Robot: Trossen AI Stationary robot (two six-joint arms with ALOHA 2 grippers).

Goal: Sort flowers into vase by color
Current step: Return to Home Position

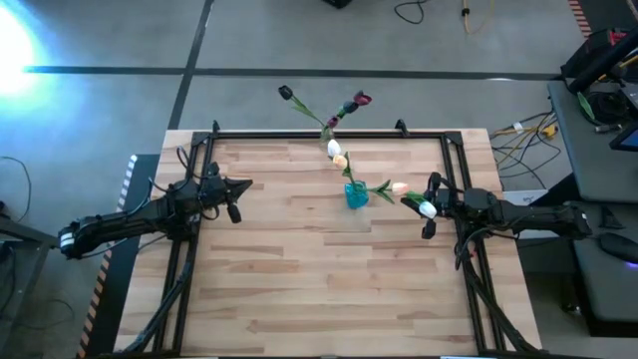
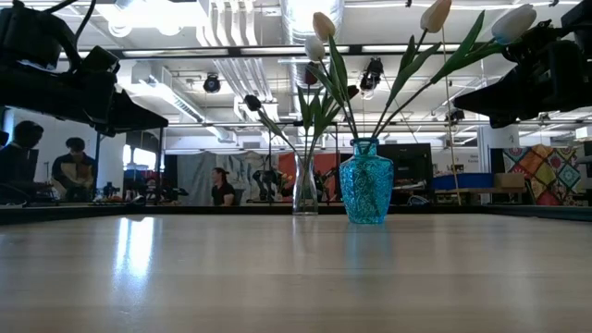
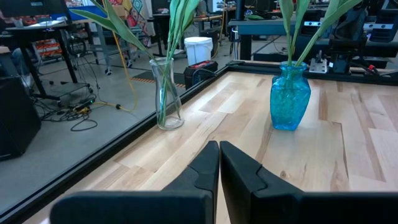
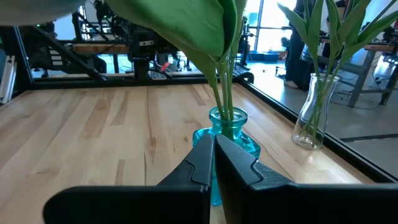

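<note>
- White and peach tulips, thin green stems, in textured blue glass vase just before clenched right pincer.
- Left pincer clenched, far off.

Around my wooden counter the floor is grey with dark lines. Wires lie on it near a dark desk. Bright lights and pipes hang overhead. People are far back. A white bucket sits past my counter.
</note>
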